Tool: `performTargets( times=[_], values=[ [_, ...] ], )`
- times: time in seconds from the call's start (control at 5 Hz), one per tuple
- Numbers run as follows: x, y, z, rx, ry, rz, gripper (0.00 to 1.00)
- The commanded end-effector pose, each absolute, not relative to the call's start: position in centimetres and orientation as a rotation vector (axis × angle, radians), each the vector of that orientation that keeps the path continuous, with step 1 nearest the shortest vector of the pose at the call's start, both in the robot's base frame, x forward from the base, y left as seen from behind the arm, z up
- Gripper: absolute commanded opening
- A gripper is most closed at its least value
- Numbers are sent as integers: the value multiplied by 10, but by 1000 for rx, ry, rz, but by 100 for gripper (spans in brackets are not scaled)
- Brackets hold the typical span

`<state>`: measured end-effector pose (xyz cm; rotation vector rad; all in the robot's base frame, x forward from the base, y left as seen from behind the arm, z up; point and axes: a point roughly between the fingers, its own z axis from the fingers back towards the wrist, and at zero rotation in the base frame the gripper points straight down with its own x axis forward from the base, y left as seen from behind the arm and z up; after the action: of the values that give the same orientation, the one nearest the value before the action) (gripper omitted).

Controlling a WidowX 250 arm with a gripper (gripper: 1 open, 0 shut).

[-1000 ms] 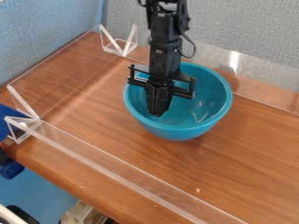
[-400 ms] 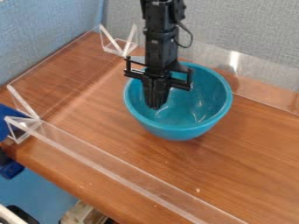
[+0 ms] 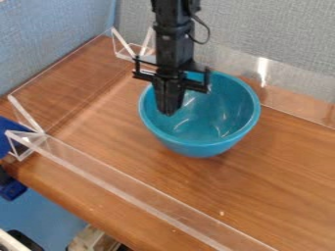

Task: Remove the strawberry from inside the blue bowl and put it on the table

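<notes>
Teal-blue glossy plastic bowl point(image 3: 225, 116) on wood-grain bench point(image 3: 92, 118); black pincer point(image 3: 167, 108) clenched inside it, no strawberry visible in its grip. Step: lift-out; next, clear the bowl's rim.

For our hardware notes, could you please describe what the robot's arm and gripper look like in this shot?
The arm is a slim, all-black column built of boxy segments. A thin dark cable seems to loop beside it. Its gripper is black too, with a short horizontal crossbar above narrow fingers. No markings or labels are legible at this size.
</notes>
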<state>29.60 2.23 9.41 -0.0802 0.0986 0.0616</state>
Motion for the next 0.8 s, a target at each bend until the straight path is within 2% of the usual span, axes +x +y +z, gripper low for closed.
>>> performTargets(
  times=[0.0,0.2,0.6],
  values=[
    [294,41,129,-76,3,95,0],
    [291,69,130,-66,9,150,0],
    [281,115,100,-41,76,219,0]
  ],
)
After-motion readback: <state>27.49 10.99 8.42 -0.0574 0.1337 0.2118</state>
